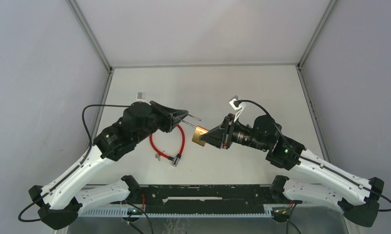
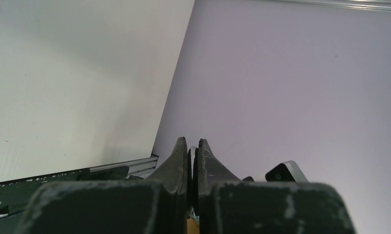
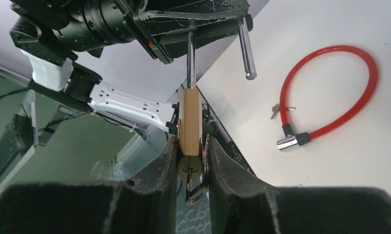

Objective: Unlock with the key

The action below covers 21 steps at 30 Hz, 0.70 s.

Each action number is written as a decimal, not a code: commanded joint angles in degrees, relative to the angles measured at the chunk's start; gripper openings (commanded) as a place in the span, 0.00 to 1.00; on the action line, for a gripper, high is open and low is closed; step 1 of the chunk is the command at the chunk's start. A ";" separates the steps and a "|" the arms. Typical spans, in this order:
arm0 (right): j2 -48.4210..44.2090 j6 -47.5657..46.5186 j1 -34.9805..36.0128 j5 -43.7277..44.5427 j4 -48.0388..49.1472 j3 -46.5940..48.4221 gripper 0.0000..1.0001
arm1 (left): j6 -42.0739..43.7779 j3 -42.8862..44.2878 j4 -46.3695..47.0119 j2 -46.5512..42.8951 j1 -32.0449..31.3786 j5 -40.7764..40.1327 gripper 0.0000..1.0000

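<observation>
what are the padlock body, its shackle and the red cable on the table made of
Padlock body: looks like brass, with a dull yellow-tan face and a matte sheen.
Shackle: probably steel, a bright silvery rod with sharp highlights.
Red cable: seems plastic- or vinyl-sheathed. It is smooth, glossy and bent in a loop; its core is hidden.
End cap of the cable: looks like chromed metal.

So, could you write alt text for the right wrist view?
The right gripper clamps a brass padlock, whose steel shackle the left gripper holds above. A red cable lock lies on the white table.
</observation>
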 commanded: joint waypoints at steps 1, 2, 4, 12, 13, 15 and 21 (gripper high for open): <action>-2.92 8.50 1.76 7.81 8.63 1.12 0.00 | 4.97 -2.22 2.77 -0.71 -0.65 -1.28 0.00; -3.30 10.71 1.92 9.14 7.85 0.55 0.00 | 5.70 -3.14 4.68 -0.96 -0.66 -1.57 0.00; -3.95 15.78 1.94 11.83 3.89 -0.43 0.00 | 8.06 -5.29 8.84 -1.75 -0.65 -2.45 0.00; -3.18 35.16 -0.94 11.70 -6.21 -2.77 0.00 | 21.93 -16.84 28.61 -6.54 -0.73 -8.14 0.00; -2.88 36.79 -1.44 10.59 -6.03 -3.29 0.00 | 23.43 -19.21 32.45 -7.14 -0.73 -8.28 0.00; -2.26 39.48 -2.57 8.57 -5.69 -4.21 0.00 | 25.64 -23.74 40.79 -8.16 -0.73 -8.11 0.01; -1.85 39.36 -5.54 6.74 -7.74 -4.92 0.00 | 30.57 -29.70 45.87 -9.52 -0.64 -9.39 0.48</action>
